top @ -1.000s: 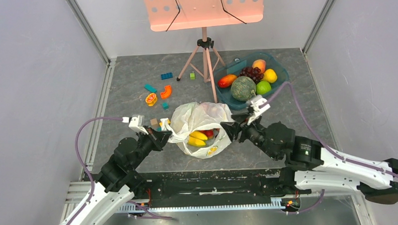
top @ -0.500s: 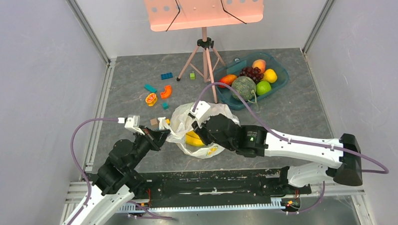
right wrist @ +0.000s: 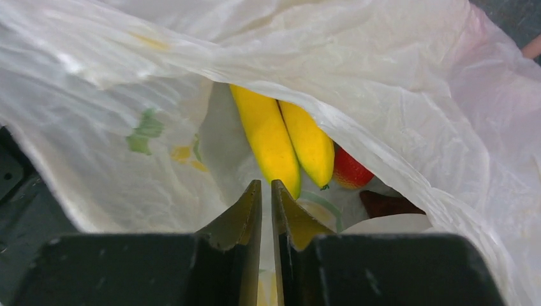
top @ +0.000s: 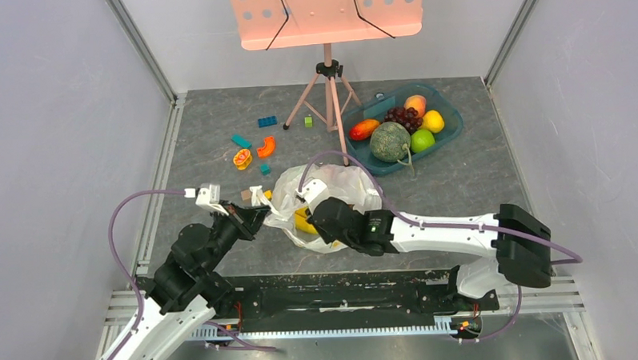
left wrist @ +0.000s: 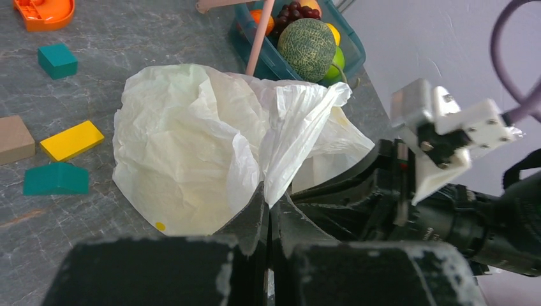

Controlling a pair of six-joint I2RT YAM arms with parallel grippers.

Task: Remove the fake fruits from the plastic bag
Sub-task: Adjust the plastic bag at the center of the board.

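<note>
Your left gripper (left wrist: 268, 194) is clenched on a fold at the left rim of the plastic bag (left wrist: 185, 140) and holds the mouth up. Your right gripper (right wrist: 266, 186) is inside this mouth, its jaws pressed nearly together with nothing between them, the tips just before the banana bunch (right wrist: 274, 137).

The bag lies in the near middle of the table (top: 476, 182). A leg of the pink tripod (top: 338, 127) stands just behind it, the blue tray (top: 453, 111) is further back on the right, and small blocks (top: 251, 150) lie on the left. Bare table is at the right of the bag.

The bananas are glossy yellow, two side by side. A red fruit (right wrist: 349, 172) touches them on the right, partly under the thin crinkled film.
</note>
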